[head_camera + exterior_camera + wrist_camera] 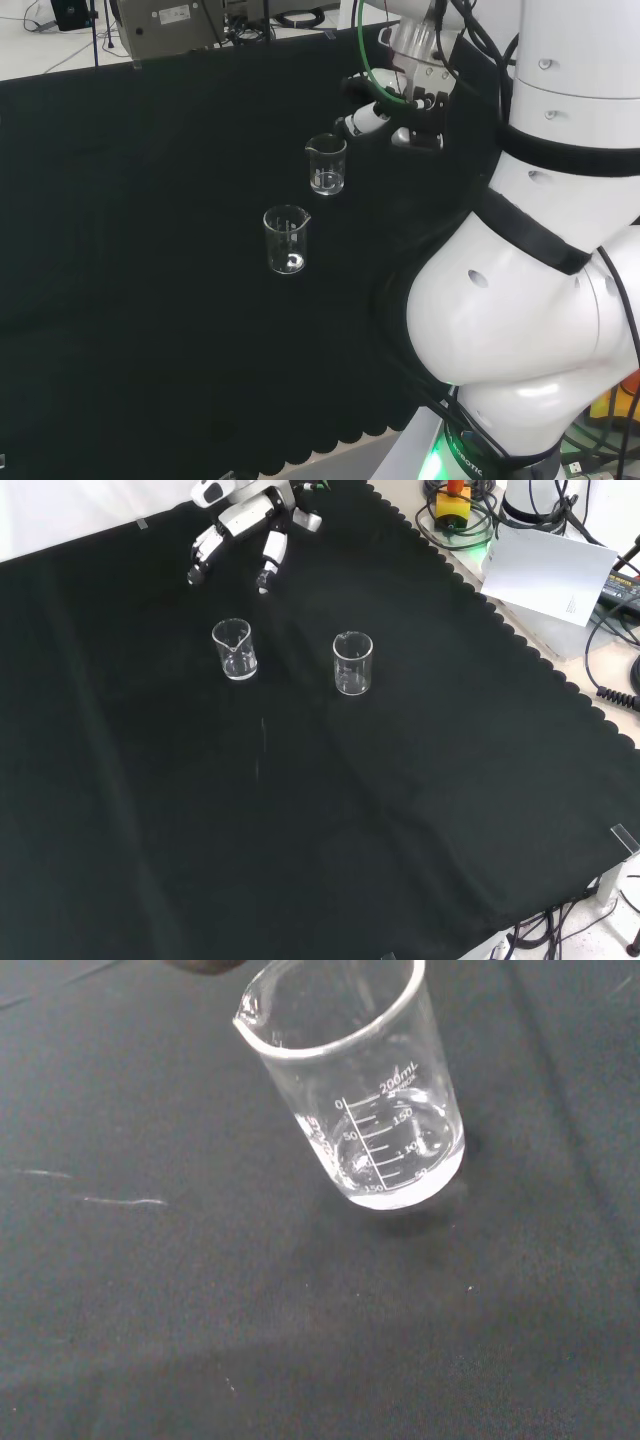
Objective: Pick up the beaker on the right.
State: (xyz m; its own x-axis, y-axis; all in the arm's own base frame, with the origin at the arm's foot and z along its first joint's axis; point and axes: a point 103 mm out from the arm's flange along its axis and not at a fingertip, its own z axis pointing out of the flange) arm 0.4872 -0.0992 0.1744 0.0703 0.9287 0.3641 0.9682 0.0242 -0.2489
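Two clear glass beakers stand upright on the black cloth. In the head view one beaker [327, 165] is farther off and to the right, the other [287, 240] nearer and to the left. In the front view they are the left beaker [235, 650] and the right beaker [353, 663]. The hand [385, 110] hovers just right of the farther beaker in the head view. In the front view the hand [245, 530] is above the left beaker, fingers relaxed and pointing toward it, holding nothing. The wrist view has a graduated beaker [380, 1110] close by, untouched.
The cloth's scalloped edge [520, 640] runs down the front view's right side. Beyond it lie a white box [550, 570], cables and a yellow device [455, 500]. Grey equipment [170, 25] stands behind the bench in the head view. The arm's white links [540, 250] rise at that view's right.
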